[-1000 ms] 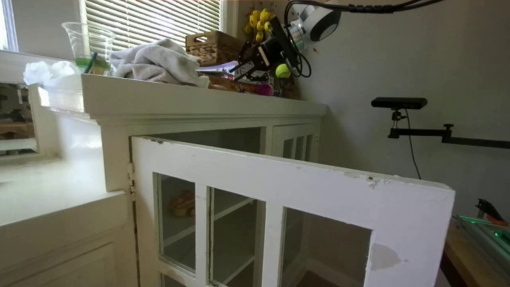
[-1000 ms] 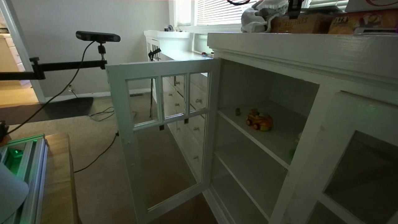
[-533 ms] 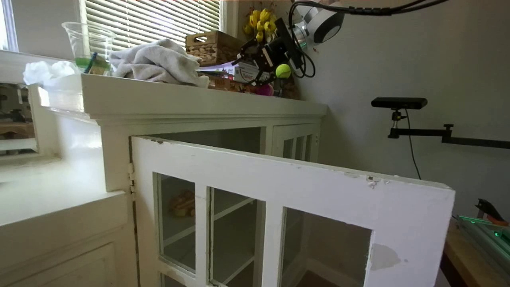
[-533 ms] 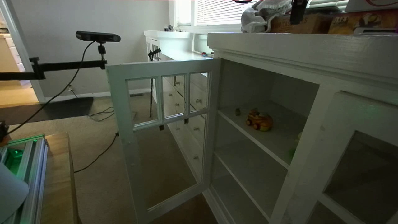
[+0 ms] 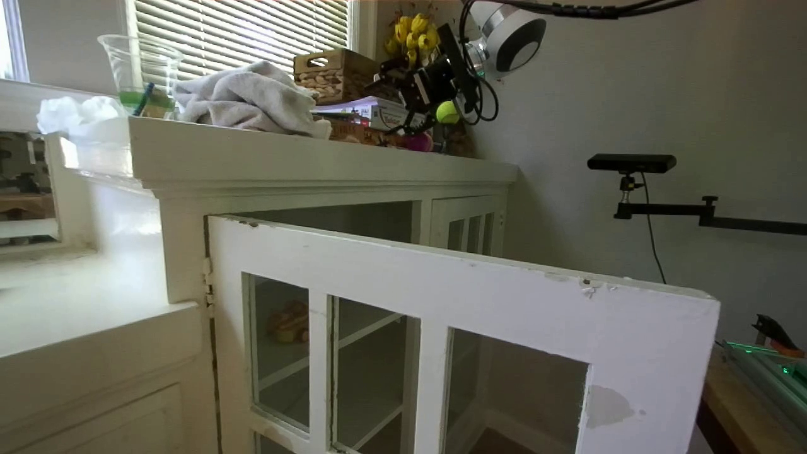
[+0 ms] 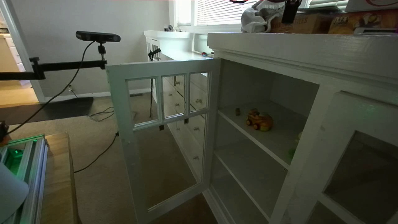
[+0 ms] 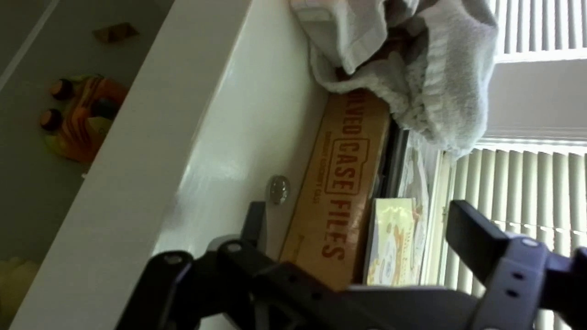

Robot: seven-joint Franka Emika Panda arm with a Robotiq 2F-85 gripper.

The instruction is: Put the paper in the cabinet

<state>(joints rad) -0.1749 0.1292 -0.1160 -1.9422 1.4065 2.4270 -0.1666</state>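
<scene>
My gripper (image 7: 364, 231) stands wide open above the cabinet top, with nothing held between its fingers. In an exterior view the gripper (image 5: 382, 108) hangs beside the stacked boxes; in an exterior view only a dark finger (image 6: 290, 13) shows at the upper edge. The white cabinet (image 6: 248, 46) has a paned door (image 5: 504, 274) swung outward, so its shelves show. On the upper shelf sits an orange toy car (image 6: 260, 120) with a small block (image 6: 238, 112). Which item is the paper I cannot tell; no loose sheet stands out clearly.
Along the cabinet top lie a grey cloth (image 7: 449, 68), a brown "Case Files" box (image 7: 341, 197), a yellowish packet (image 7: 390, 238), a woven basket (image 5: 340, 75), a tennis ball (image 5: 447, 112) and a clear cup (image 5: 142, 75). The door (image 6: 121, 130) juts into the room.
The gripper's fingers have spread from close together to wide apart. The hand has shifted slightly upward and back in an exterior view. Cabinet, door and toys have stayed put.
</scene>
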